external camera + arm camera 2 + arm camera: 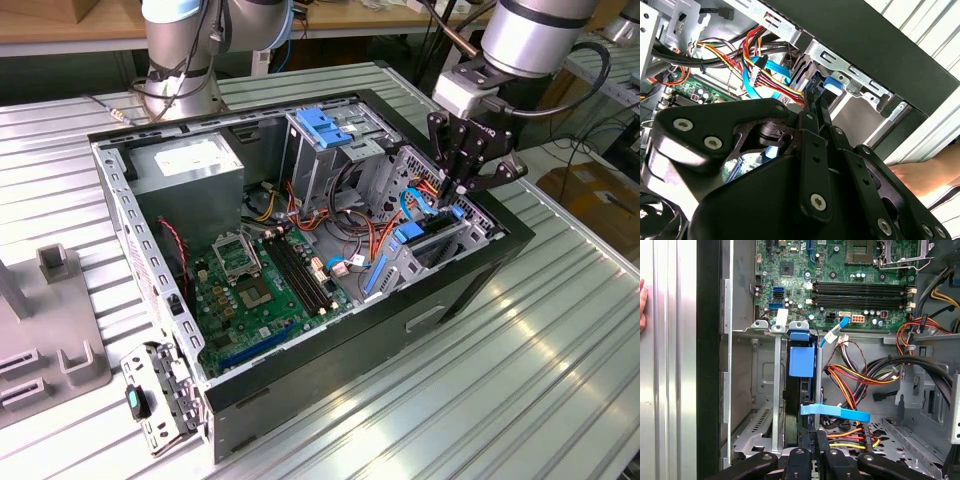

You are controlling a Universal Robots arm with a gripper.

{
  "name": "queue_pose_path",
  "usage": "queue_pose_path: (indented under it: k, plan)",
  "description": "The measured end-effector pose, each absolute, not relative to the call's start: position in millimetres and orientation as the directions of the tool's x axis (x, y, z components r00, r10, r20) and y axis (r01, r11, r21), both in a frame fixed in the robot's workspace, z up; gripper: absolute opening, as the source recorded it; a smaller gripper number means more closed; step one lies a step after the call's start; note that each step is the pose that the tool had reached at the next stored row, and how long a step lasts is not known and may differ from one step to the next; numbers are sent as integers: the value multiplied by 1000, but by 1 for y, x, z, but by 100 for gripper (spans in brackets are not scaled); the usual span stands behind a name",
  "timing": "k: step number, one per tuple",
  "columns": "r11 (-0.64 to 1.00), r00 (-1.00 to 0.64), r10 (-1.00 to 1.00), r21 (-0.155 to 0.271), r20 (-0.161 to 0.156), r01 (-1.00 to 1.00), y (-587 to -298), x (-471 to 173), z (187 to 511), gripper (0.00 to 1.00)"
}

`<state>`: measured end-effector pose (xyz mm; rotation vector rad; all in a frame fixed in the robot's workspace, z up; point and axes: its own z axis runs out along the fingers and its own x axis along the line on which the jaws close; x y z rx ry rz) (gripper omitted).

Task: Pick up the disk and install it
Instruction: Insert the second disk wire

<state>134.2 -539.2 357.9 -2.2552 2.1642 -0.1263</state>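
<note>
The disk (801, 390) stands on edge in a metal drive bay, directly under the pincer (816, 450), whose fingertips meet its near end. In the first wrist view it runs straight away from the pincer as a thin dark slab, with a blue plastic rail and tab (801, 360) along its top edge and at the far end. In the exterior view the disk (432, 240) sits just below the pincer (462, 185), its blue rail sloping down and away from the fingertips.
</note>
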Motion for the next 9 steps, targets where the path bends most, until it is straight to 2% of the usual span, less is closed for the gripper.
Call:
queue_pose_path:
  k: [9]
  plan:
    - [-43,41,-998,-49,47,-998,-540,134,358,16]
